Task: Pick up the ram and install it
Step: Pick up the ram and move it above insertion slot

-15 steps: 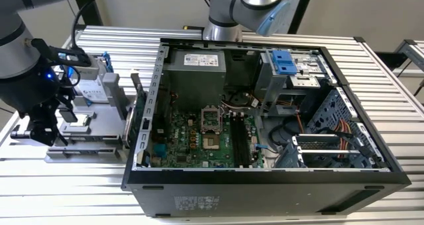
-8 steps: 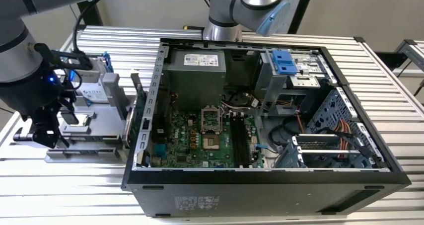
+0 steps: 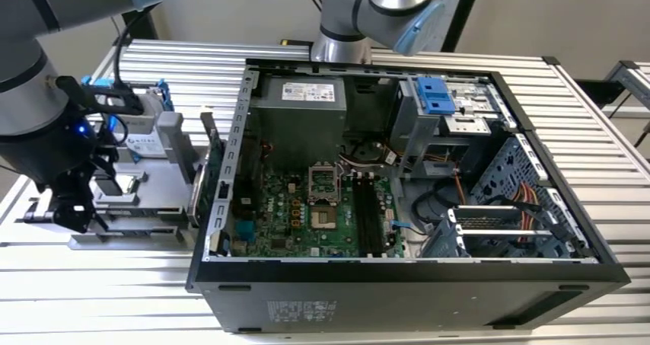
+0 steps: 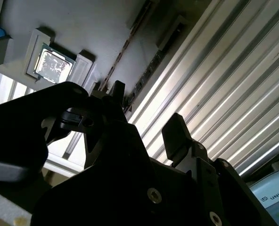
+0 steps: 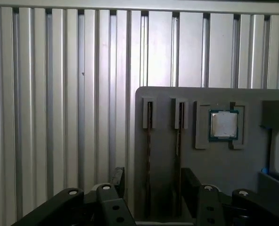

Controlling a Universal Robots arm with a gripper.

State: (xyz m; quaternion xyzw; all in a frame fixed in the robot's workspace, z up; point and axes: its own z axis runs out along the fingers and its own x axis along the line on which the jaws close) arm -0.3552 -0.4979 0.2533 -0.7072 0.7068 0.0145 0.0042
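Note:
Two ram sticks stand on edge in narrow slots of a grey holder plate (image 5: 163, 108); in the first wrist view one ram (image 5: 149, 155) and the other (image 5: 179, 155) show as thin dark strips. My gripper (image 5: 153, 182) hovers over them, open, with nothing between its black fingers (image 5: 118, 179). The second wrist view shows the same open gripper (image 4: 146, 113) near a ram edge (image 4: 130, 40). In the exterior view the gripper (image 3: 69, 208) hangs over the near end of the holder, at the exterior view's left of the open computer case (image 3: 406, 276). The motherboard's black slots (image 3: 366, 215) lie inside the case.
A square silver processor chip (image 5: 223, 125) sits in its recess beside the ram slots. A hard drive with blue handles (image 3: 142, 135) stands at the holder's far end. The case wall (image 3: 218, 200) rises close to the holder. A second arm's base (image 3: 351, 25) stands behind the case. Ribbed metal table (image 3: 102, 299) all around.

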